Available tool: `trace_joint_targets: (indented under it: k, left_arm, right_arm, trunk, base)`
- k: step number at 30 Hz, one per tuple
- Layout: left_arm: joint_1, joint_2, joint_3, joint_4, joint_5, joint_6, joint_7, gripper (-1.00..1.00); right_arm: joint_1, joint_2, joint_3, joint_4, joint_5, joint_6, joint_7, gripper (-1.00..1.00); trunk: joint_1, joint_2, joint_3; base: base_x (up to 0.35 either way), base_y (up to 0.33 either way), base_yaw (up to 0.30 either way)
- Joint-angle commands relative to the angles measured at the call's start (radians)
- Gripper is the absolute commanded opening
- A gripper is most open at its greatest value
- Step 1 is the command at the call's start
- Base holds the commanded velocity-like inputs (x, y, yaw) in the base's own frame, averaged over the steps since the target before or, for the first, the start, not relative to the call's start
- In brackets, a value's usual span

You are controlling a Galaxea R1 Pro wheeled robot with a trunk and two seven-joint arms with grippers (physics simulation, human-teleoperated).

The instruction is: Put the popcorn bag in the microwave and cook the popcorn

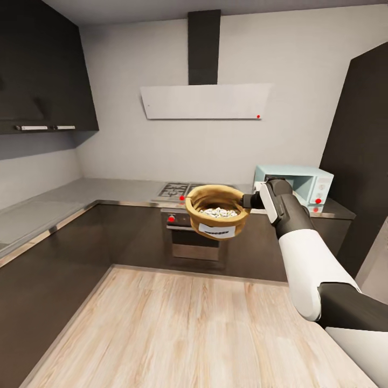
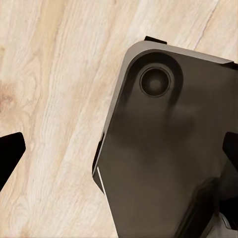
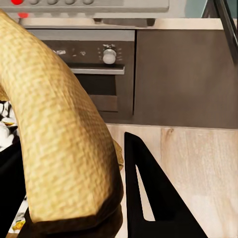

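Observation:
My right gripper (image 1: 249, 201) holds the mustard-tan popcorn bag (image 1: 217, 215) in the air by its thick rolled rim, in front of the oven. Whitish popcorn (image 1: 218, 212) lies heaped inside, and the white label faces me. In the right wrist view the rim (image 3: 59, 134) sits between the gripper's (image 3: 74, 198) black fingers (image 3: 148, 198), with some popcorn (image 3: 6, 124) showing beside it. The mint-blue microwave (image 1: 293, 186) stands on the steel countertop (image 1: 108, 189) just behind my right wrist, its door open. The left gripper (image 2: 124, 144) hangs open over the floor and my base.
A black built-in oven (image 1: 188, 237) sits under the hob (image 1: 175, 189), with a white range hood (image 1: 205, 101) above. Dark cabinets line the left wall, and a tall dark unit (image 1: 361, 161) stands right of the microwave. Wood floor (image 1: 188, 323) lies between the counters.

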Motion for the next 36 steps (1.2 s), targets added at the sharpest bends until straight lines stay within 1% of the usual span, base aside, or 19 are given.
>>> trace_joint_targets:
  k: [1,15,17,20,36]
  left_arm:
    - [0.000,0.000,0.001,-0.002,0.003,-0.002,0.002,1.00]
    - [0.000,-0.001,-0.001,-0.002,0.001,-0.002,0.002,1.00]
    - [0.000,-0.003,-0.004,-0.001,-0.006,-0.003,0.004,1.00]
    - [0.001,-0.003,-0.004,-0.001,-0.009,-0.003,0.003,1.00]
    - [0.000,-0.003,-0.004,-0.001,-0.008,-0.003,0.003,1.00]
  right_arm:
    - [-0.001,0.001,-0.003,-0.001,-0.005,0.003,-0.006,-1.00]
    - [-0.001,0.000,-0.005,-0.001,-0.003,0.003,-0.005,-1.00]
    - [-0.001,0.000,-0.005,-0.001,-0.003,0.003,-0.005,-1.00]
    - [-0.001,0.000,-0.006,-0.001,-0.003,0.003,-0.005,-1.00]
    - [-0.001,0.000,-0.006,-0.001,-0.003,0.003,-0.005,-1.00]
  trunk:
    - [0.000,-0.001,-0.001]
    - [0.000,-0.001,-0.001]
    - [0.000,-0.001,-0.001]
    - [0.000,-0.001,-0.001]
    - [0.000,-0.001,-0.001]
  base:
    - [0.000,0.000,-0.002]
    - [0.000,0.000,0.000]
    - [-0.333,0.000,0.000]
    - [-0.345,0.000,0.000]
    - [-0.346,0.000,0.000]
